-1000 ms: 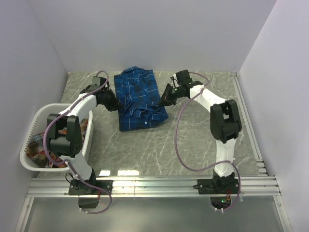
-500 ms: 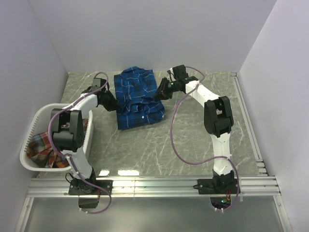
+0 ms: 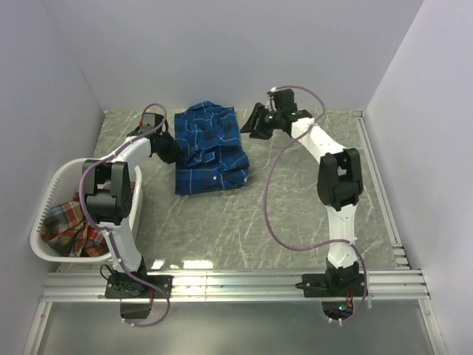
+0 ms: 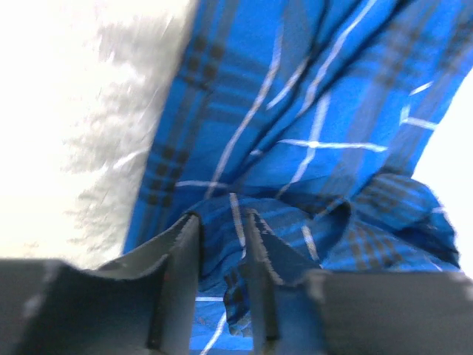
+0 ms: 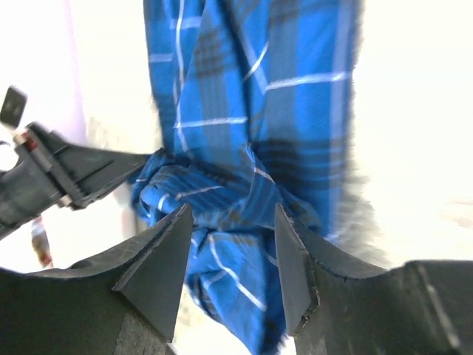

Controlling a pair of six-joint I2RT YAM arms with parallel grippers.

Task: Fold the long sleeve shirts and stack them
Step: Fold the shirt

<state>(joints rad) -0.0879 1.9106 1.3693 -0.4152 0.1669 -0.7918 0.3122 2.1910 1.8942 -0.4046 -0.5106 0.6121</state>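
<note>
Both left hand [image 3: 172, 152], right hand [image 3: 249, 127] flank blue shirt [image 3: 211, 148], seemingly unclenched.

Shirt [image 3: 211, 148] on table [image 3: 295, 211] between left hand [image 3: 168, 150] and right hand [image 3: 250, 126], second shirt [image 3: 70, 225] in basket [image 3: 55, 181] far left

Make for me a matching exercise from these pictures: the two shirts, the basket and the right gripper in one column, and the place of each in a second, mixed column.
Column one:
1. blue shirt
2. red shirt
3. basket
4. right gripper

Column two:
A. at the left edge of the table
B. lying in the far middle of the table
C. inside the basket
D. open, beside the blue shirt's far right corner

Pairs: 1-B, 2-C, 3-A, 4-D
</note>
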